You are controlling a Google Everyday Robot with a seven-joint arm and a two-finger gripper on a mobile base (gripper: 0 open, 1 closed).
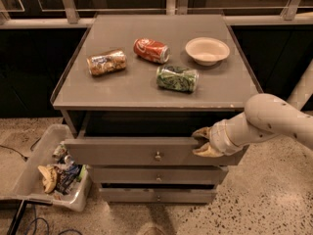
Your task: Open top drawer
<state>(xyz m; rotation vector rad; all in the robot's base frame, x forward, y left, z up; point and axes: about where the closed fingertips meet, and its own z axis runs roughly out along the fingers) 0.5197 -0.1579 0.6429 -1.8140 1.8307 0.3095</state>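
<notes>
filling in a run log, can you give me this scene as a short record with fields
top drawer: pulled partly out, round knob at centre
gripper: at the right end of the top drawer's front, by its upper edge
lower drawers: two, beneath the top drawer
cabinet top: red can, gold can, green can, white bowl
floor: bin of litter, left of the cabinet
</notes>
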